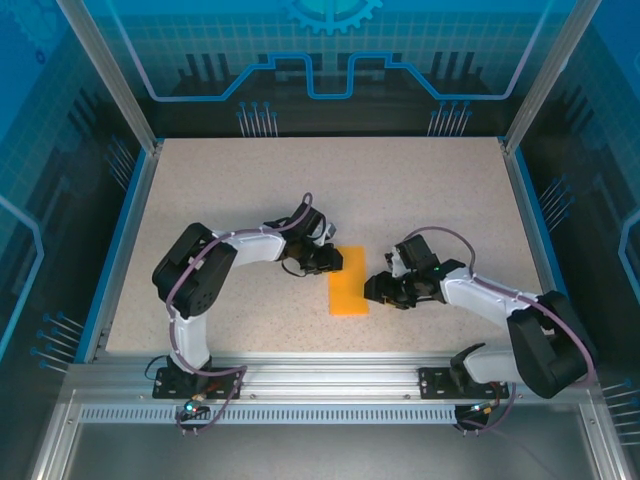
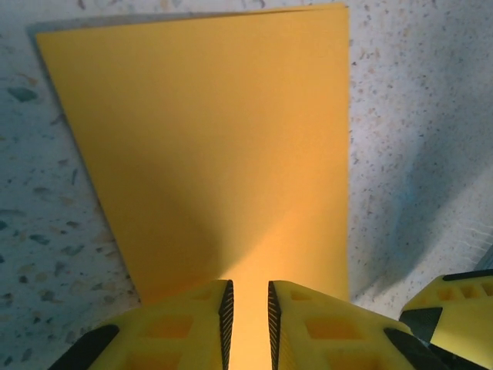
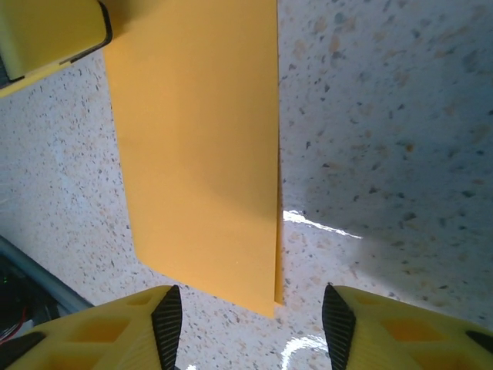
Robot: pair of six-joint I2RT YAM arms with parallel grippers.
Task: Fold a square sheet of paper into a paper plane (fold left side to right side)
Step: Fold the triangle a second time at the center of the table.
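The square sheet of paper (image 1: 348, 282) lies flat on the table, folded in half into a narrow orange rectangle with its two layers meeting along the right edge (image 3: 196, 139). My left gripper (image 1: 335, 258) rests over the paper's far left end (image 2: 208, 139). Its jaws (image 2: 247, 308) stand a narrow gap apart, with the flat paper showing through the gap and nothing pinched. My right gripper (image 1: 372, 290) sits low beside the paper's near right corner. It is open (image 3: 248, 316), with the corner just ahead of the fingers and touching neither.
The speckled tabletop (image 1: 430, 200) runs bare around the paper, bounded by blue side rails (image 1: 527, 210) and the aluminium frame at the near edge (image 1: 330, 375). The two grippers are close together: a right fingertip (image 2: 458, 316) shows in the left wrist view.
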